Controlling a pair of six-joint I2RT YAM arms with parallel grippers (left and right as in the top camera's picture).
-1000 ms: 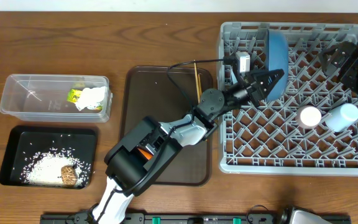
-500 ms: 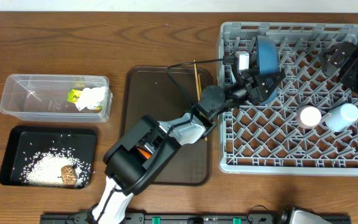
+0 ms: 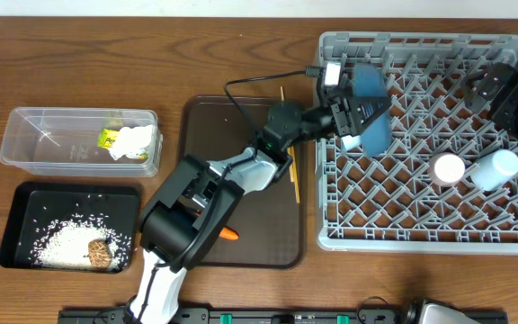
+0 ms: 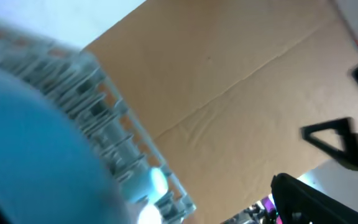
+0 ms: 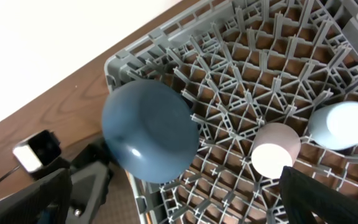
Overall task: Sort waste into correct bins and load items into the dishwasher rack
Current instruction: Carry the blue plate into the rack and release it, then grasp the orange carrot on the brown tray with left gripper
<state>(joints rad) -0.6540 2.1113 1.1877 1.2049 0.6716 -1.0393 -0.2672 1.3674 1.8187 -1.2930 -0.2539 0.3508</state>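
Blue plate (image 3: 373, 106) hangs tilted over the rack's (image 3: 421, 238) far-left part. The left gripper (image 3: 352, 110) looks to be opening at its rim in the overhead; the wrist view is too blurred to confirm.

Step in hand, as judged: stand the plate between pegs (image 5: 241, 62). Draw the open gripper away only once it leans on the pegs, or it may tip flat.

Surroundings, near to far:
- Carrot (image 3: 229, 234) left of the rack on the brown tray (image 3: 205, 135), not yet binned.
- Black tray (image 3: 34, 202) with rice (image 3: 57, 241) and lump (image 3: 102, 255), far left of the rack.
- Chopsticks (image 3: 294, 184) just left of the rack, partly under your left arm.
- Tub (image 3: 43, 135) far left.
- Inside the rack, pink cup (image 3: 448, 168) and blue cup (image 3: 495, 168) sit right of the plate, apart from it.
- Right gripper (image 3: 488, 88), fingers apart and empty, hovers over the rack's far-right corner. It is the nearest obstruction.
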